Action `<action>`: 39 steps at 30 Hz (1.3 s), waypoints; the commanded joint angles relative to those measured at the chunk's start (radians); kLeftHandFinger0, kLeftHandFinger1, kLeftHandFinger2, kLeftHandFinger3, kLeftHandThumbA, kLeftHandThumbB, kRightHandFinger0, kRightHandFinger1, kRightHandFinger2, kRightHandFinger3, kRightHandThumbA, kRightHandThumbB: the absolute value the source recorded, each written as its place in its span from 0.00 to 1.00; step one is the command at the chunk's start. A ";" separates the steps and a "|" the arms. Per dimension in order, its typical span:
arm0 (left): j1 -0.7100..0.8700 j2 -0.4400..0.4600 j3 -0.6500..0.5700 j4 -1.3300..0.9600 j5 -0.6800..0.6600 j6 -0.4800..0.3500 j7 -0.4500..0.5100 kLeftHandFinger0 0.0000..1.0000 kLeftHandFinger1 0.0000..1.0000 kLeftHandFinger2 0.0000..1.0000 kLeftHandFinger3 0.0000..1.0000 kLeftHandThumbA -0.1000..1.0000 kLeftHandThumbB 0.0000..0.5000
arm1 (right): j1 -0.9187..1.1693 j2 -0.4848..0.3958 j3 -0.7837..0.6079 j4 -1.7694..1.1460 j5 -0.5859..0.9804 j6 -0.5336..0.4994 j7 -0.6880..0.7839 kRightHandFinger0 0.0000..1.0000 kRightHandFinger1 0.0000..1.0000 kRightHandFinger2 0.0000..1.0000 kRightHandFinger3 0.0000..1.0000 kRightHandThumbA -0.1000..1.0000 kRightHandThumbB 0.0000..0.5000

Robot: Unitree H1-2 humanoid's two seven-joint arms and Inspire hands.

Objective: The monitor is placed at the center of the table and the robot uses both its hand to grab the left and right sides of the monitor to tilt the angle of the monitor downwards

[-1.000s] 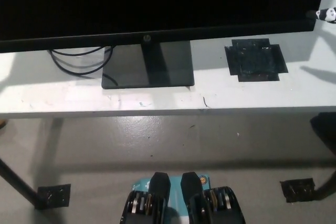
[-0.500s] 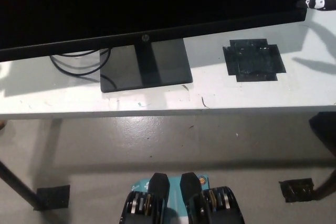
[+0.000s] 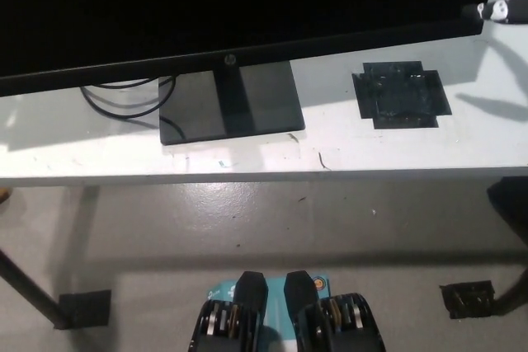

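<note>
We see the monitor (image 3: 239, 6) standing mid-desk (image 3: 396, 150) on its stand (image 3: 231, 105), and only a tip of one hand (image 3: 499, 11) touching its right edge, so we cannot tell either hand's grip, though it seems placed for tilting.

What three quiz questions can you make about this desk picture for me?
1. True or false: the monitor stands on a black base.
2. What lies left of the base: A) cable B) cup C) book?
3. Fill in: the black tape patch lies to the ___ of the base in the picture.

Key: 1 true; 2 A; 3 right.
</note>
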 commanded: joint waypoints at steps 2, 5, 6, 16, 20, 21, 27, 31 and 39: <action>-0.014 0.020 0.012 -0.019 -0.014 -0.004 -0.028 1.00 1.00 1.00 1.00 1.00 0.68 | 0.032 0.050 -0.107 0.103 0.140 -0.077 0.014 1.00 1.00 1.00 1.00 1.00 0.94; 0.004 0.014 0.019 -0.052 -0.019 0.023 -0.027 1.00 1.00 1.00 1.00 1.00 0.72 | 0.070 0.082 -0.183 0.071 0.186 -0.085 -0.019 1.00 1.00 1.00 1.00 1.00 0.73; 0.005 0.013 0.021 -0.054 -0.019 0.028 -0.027 1.00 1.00 1.00 1.00 1.00 0.72 | 0.076 0.089 -0.198 0.059 0.192 -0.087 -0.019 1.00 1.00 1.00 1.00 1.00 0.72; 0.010 0.013 0.019 -0.080 -0.020 0.028 -0.052 1.00 1.00 1.00 1.00 1.00 0.70 | 0.093 0.109 -0.249 0.032 0.207 -0.074 -0.010 1.00 1.00 1.00 1.00 1.00 0.72; 0.022 0.017 0.018 -0.107 -0.013 0.054 -0.059 1.00 1.00 1.00 1.00 1.00 0.65 | 0.072 0.107 -0.242 0.045 0.201 -0.070 -0.007 1.00 1.00 1.00 1.00 1.00 0.73; 0.019 0.016 0.017 -0.099 -0.009 0.050 -0.054 1.00 1.00 1.00 1.00 1.00 0.67 | 0.067 0.105 -0.240 0.047 0.200 -0.060 -0.006 1.00 1.00 1.00 1.00 1.00 0.76; 0.007 0.016 0.005 -0.077 0.015 0.023 -0.038 1.00 1.00 1.00 1.00 1.00 0.68 | 0.009 0.088 -0.227 0.142 0.185 -0.098 0.004 1.00 1.00 1.00 1.00 1.00 0.73; 0.010 0.013 0.009 -0.104 0.007 0.050 -0.051 1.00 1.00 1.00 1.00 1.00 0.71 | -0.020 0.071 -0.206 0.124 0.161 -0.088 0.005 1.00 1.00 1.00 1.00 1.00 0.68; -0.009 0.008 -0.001 -0.074 0.022 0.026 -0.048 1.00 1.00 1.00 1.00 1.00 0.72 | -0.081 0.037 -0.166 0.130 0.153 -0.030 0.036 1.00 1.00 1.00 1.00 1.00 0.65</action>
